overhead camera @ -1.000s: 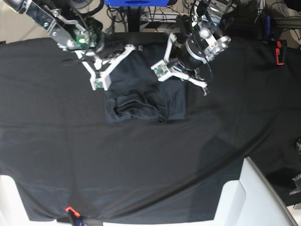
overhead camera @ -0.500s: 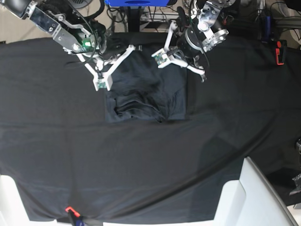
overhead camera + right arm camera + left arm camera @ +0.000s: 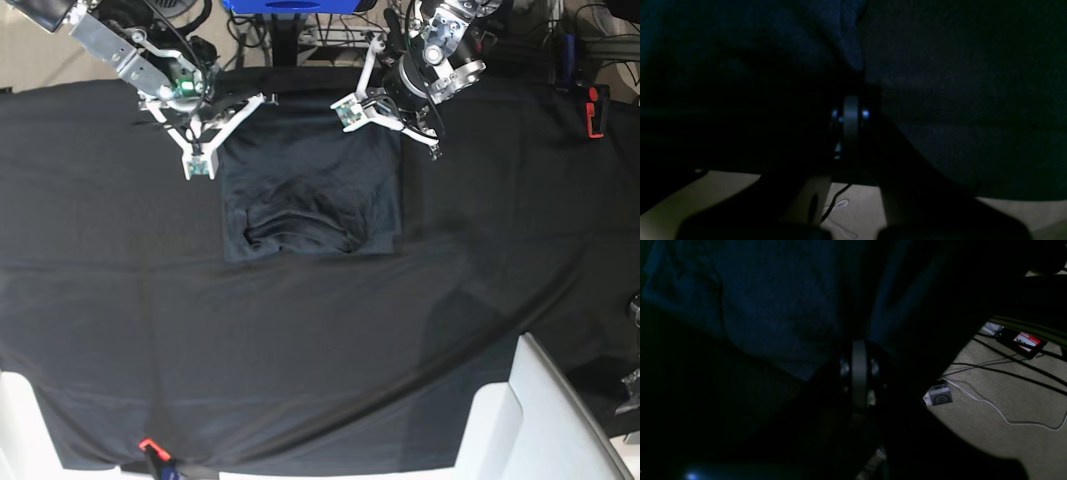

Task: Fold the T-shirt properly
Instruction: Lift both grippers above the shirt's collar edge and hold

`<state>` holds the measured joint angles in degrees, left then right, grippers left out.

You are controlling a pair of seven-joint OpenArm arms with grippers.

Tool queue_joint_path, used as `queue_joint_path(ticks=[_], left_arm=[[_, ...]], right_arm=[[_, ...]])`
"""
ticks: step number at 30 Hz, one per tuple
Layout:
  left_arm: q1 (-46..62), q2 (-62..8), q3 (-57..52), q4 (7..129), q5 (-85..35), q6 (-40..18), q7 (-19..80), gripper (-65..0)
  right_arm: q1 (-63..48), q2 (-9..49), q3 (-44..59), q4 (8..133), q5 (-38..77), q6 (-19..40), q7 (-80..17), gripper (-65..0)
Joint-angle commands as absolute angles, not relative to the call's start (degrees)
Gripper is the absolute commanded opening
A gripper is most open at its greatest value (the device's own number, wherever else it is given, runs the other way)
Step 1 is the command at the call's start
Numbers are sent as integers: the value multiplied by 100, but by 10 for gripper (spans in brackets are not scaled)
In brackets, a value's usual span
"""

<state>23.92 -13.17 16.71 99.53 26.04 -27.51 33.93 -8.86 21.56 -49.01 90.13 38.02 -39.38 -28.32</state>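
Charcoal knit T-shirt (image 3: 310, 195) lies centre-worktop on the black tablecloth (image 3: 120, 330), a roughly square packet, rumpled at its 6 o'clock edge. At 11 o'clock of it, the right gripper (image 3: 222, 98) has jaws closed on the T-shirt's far corner; at 1 o'clock the left gripper (image 3: 392, 98) grips the other corner likewise. Step looks like a fold or stretch along the far edge. Next move calls for both arms travelling together, keeping the edge taut.
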Motion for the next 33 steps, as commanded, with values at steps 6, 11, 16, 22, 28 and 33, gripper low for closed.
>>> queue_joint_path(ticks=[6, 11, 16, 22, 28, 33], left_arm=[[2440, -1402, 1657, 10053, 2624, -2721, 3433, -650], [2510, -1393, 1657, 10343, 2624, -2721, 3424, -650], [2510, -1402, 1657, 10826, 2668, -2721, 3442, -650], [2448, -1376, 1508, 10888, 2677, -2721, 3442, -650], [2097, -1226, 1253, 10527, 2633, -2721, 3433, -650], [2360, -1235, 1209, 10730, 2624, -2721, 3398, -650]], right_arm=[[-927, 2193, -4884, 8980, 3855, -4000, -2993, -648], [-1024, 2237, -4875, 9543, 3837, -4000, -3002, -648], [-945, 2255, -4875, 10290, 3837, -4000, -3618, -648], [-796, 2211, -4875, 10668, 3846, -4000, -3837, -648], [-558, 2044, -4927, 10193, 3855, -4000, -3837, -648], [-611, 2097, -4936, 10273, 3837, -4000, -3855, -648]])
